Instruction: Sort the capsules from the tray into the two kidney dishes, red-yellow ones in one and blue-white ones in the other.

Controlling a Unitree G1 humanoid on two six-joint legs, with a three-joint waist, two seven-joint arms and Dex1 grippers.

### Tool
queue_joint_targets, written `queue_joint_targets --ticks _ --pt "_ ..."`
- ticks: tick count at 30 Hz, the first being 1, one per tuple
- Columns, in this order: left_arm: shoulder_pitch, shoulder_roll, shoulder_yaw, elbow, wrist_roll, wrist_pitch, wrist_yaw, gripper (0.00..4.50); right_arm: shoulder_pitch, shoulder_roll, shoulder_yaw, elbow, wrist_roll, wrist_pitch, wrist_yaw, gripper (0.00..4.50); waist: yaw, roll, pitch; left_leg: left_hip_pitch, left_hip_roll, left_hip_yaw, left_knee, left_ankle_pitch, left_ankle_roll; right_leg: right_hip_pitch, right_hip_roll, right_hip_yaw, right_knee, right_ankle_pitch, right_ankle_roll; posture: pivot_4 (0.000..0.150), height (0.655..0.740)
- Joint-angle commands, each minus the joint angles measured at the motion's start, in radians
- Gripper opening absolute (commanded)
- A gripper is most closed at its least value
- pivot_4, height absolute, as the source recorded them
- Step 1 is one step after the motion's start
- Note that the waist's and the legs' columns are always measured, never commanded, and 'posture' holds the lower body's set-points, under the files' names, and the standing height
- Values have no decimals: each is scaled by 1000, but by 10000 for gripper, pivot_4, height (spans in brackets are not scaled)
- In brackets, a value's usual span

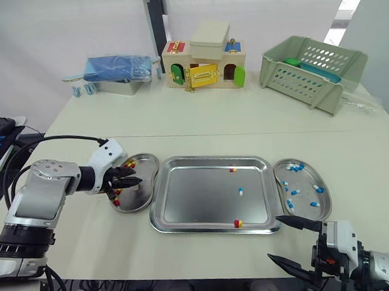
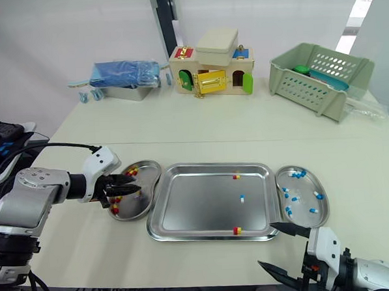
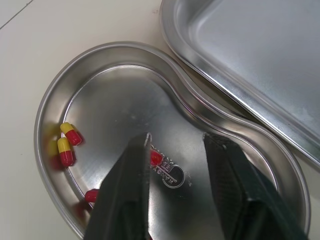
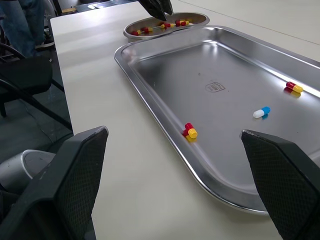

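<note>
**Left end effector open over the red-yellow dish; three capsules lie in the tray**

Left end effector (image 1: 134, 181) hangs over the kidney dish (image 1: 150, 162) at the tray's left side. Its two black fingers (image 3: 125, 195) are spread, with nothing between them. From the wrist camera the tips sit just above the stamped mark in the middle of the dish floor, and I cannot tell whether they touch the metal. Several red-yellow capsules (image 3: 66, 150) lie in that dish. Two sit side by side against the wall, and one lies right beside a fingertip.

The right end effector (image 1: 272, 236) is down by the near edge of the worktop (image 1: 199, 119), close to the tray's near right corner. Its fingers are wide apart and empty.

The steel tray (image 1: 160, 206) sits in the middle between the two dishes. Three capsules are in it:
- One red-yellow capsule (image 1: 233, 170) is near the far rim.
- One blue-white capsule (image 1: 240, 191) is out on the open floor.
- A second red-yellow capsule (image 1: 238, 223) is against the near rim.

The right-hand kidney dish (image 1: 324, 200) lies close against the tray's right side. It holds a scatter of blue-white capsules (image 1: 295, 192).

A toy house with coloured doors (image 1: 203, 67) and a green basket (image 1: 311, 71) stand along the back of the worktop, well apart from the tray.
</note>
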Motion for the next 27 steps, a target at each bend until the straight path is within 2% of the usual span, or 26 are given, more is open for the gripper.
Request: queue_joint_targets --ticks 1,5,6,18,22,27 --pt "-21 13 1 -7 -7 -13 4 30831 12 2 -4 -18 12 -13 3 45000 0 0 0 0 0 0 0 0 0 0 0 0 0 0 0 1500 7400" --pt "-33 12 -4 -2 -7 -17 3 43795 19 6 -6 -14 11 -18 1 45000 -1 0 0 0 0 0 0 0 0 0 0 0 0 0 0 1500 7400" --pt "-35 13 -5 -2 -7 -18 2 44604 21 7 -7 -13 10 -21 1 45000 -1 0 0 0 0 0 0 0 0 0 0 0 0 0 0 1500 7400" --pt "-102 -13 -70 20 0 -98 -51 44604 114 106 -46 -67 13 -38 -109 45000 0 0 0 0 0 0 0 0 0 0 0 0 0 0 0 1500 7400" --pt "-172 -63 -146 45 14 -151 -92 44604 190 153 -79 -105 15 -38 -166 45000 1 0 0 0 0 0 0 0 0 0 0 0 0 0 0 1500 7400" --pt "-280 -176 -233 92 32 -211 -125 44604 268 215 -93 -135 -6 -65 -223 45000 2 0 0 0 0 0 0 0 0 0 0 0 0 0 0 1500 7400"
